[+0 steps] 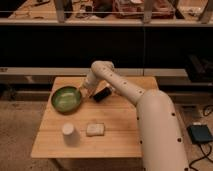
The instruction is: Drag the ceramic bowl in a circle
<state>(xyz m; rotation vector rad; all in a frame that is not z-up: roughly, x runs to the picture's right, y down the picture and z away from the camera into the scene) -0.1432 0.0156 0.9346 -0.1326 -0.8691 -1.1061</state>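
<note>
The ceramic bowl (66,98) is round, shallow and glossy green with a darker rim. It sits on the left part of the wooden table (117,135). My white arm reaches in from the lower right and bends down over the table's back. My gripper (84,90) is at the bowl's right rim, touching or right beside it.
A small white cup (68,132) stands near the table's front left. A pale sponge-like block (95,129) lies next to it. A dark flat object (102,94) lies just right of the gripper. A black counter with shelves stands behind the table.
</note>
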